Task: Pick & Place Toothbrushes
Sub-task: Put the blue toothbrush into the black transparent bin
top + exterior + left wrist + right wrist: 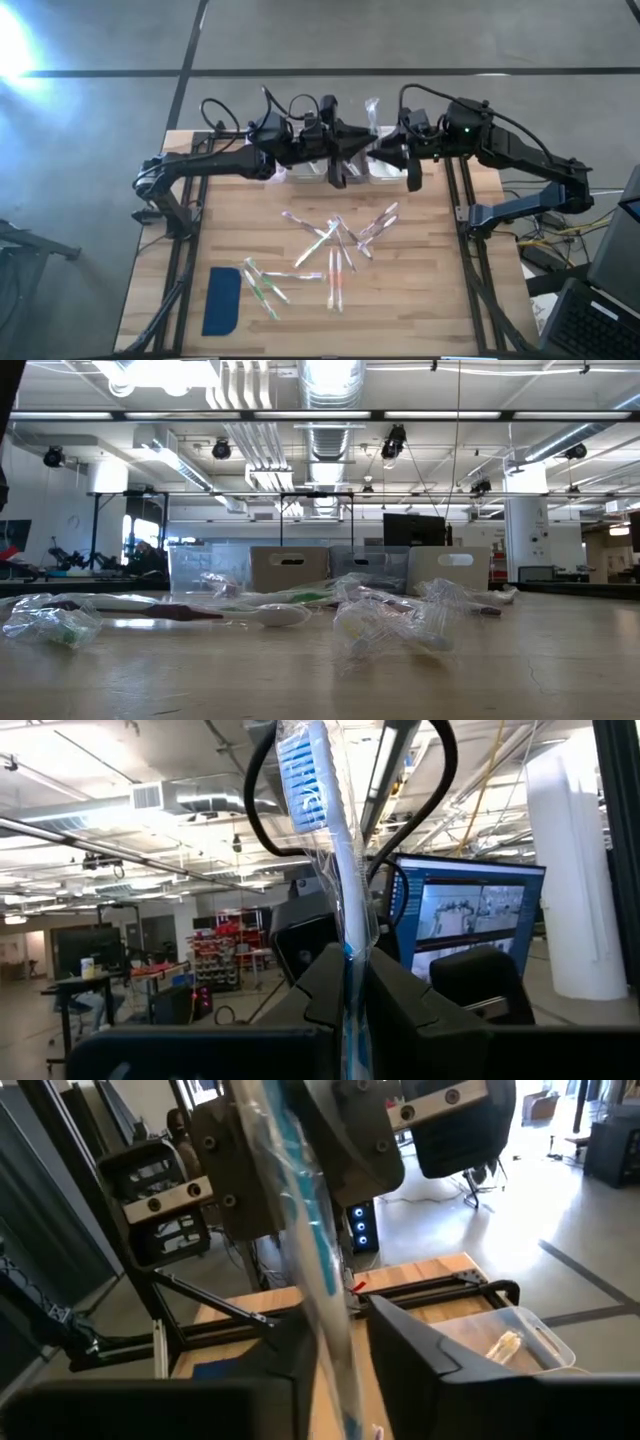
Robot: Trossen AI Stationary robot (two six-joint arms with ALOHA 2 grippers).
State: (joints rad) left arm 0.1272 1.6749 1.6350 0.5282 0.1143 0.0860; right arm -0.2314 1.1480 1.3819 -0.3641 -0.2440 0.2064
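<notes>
Held toothbrush (335,870): we see one wrapped brush, blue bristles, standing up between the left tool's fingers (400,1005).
Left tool (337,165): clenched on that wrapped brush, above the bins (310,170) at the bench's far edge.
Right tool (411,172): in its wrist view a wrapped brush with blue accents (310,1250) runs between its fingers (420,1365); we cannot tell if they pinch it or stand just beside it.
Loose toothbrushes (335,245): scattered mid-bench in clear wrappers, well apart from both tools; a smaller cluster (262,285) lies near the blue pad (222,300).
Arm pose: both arms reach inward from the bench's two sides, and we see the tools nearly meeting over the bins.
Bin contents: one clear bin (505,1342) holds a small wrapped item.
Bench (430,300): pale wood planks on a dark frame.
Room: grey concrete floor, open workshop, ceiling ducts, a lit monitor (470,915) behind.
</notes>
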